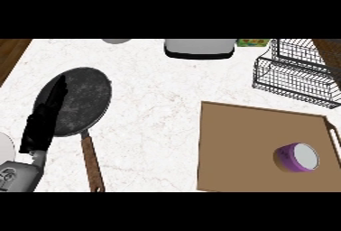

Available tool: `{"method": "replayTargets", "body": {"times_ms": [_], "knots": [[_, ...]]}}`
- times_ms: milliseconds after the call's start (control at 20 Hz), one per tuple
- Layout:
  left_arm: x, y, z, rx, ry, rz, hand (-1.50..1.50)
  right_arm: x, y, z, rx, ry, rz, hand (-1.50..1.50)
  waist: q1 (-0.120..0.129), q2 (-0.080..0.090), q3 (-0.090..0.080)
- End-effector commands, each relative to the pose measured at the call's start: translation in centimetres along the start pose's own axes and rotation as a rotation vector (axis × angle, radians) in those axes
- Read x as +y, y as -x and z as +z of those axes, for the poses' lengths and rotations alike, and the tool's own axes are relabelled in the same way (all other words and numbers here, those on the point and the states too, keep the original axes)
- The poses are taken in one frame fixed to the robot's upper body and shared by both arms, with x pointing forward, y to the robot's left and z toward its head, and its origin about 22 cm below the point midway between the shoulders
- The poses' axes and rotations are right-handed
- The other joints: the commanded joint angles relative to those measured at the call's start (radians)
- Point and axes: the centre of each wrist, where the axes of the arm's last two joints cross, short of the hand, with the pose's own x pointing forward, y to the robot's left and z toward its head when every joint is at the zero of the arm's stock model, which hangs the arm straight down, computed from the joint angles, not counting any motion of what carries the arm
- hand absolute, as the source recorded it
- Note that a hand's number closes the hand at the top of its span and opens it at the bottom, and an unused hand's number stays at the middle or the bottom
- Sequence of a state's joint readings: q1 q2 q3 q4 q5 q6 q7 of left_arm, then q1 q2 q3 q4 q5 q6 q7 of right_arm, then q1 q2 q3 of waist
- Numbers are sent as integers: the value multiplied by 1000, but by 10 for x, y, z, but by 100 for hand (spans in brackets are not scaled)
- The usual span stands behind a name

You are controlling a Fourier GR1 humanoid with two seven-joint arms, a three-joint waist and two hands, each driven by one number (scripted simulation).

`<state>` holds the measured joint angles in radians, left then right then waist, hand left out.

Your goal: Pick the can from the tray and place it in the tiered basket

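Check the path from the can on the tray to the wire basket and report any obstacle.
Nothing visible blocks it. Only bare tray and its far rim lie between the can and the tiered basket.

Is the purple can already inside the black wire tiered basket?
No, the purple can sits on the flat brown tray, apart from the black wire tiered basket.

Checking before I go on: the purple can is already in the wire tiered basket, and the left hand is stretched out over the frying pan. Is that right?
Not quite. The head view shows the purple can sitting on the brown tray, not in the wire tiered basket, which stands apart beyond the tray. The rest holds: the left hand is stretched out over the frying pan.
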<state>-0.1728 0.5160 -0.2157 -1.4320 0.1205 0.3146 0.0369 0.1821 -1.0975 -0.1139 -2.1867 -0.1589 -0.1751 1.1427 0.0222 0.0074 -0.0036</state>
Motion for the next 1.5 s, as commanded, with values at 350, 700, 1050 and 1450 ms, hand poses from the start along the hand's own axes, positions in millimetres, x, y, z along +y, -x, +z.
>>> {"method": "replayTargets", "body": {"times_ms": [350, 700, 1050, 1450], "knots": [[9, -1, -12, -3, 6, -10, 0, 21, -10, -21, 279, -98, 100, -150, 1, 0, 1], [-4, 5, 7, 3, 8, -17, 0, 48, -6, -27, 283, -124, 134, -150, -2, -5, 2], [-12, 0, 0, 8, -8, 4, 0, 58, -11, -6, 269, -88, 227, -150, -16, -8, 2], [-5, 0, -6, 0, -1, -8, 0, 80, -12, -19, 255, -59, 260, -150, -7, -5, 2]]}}
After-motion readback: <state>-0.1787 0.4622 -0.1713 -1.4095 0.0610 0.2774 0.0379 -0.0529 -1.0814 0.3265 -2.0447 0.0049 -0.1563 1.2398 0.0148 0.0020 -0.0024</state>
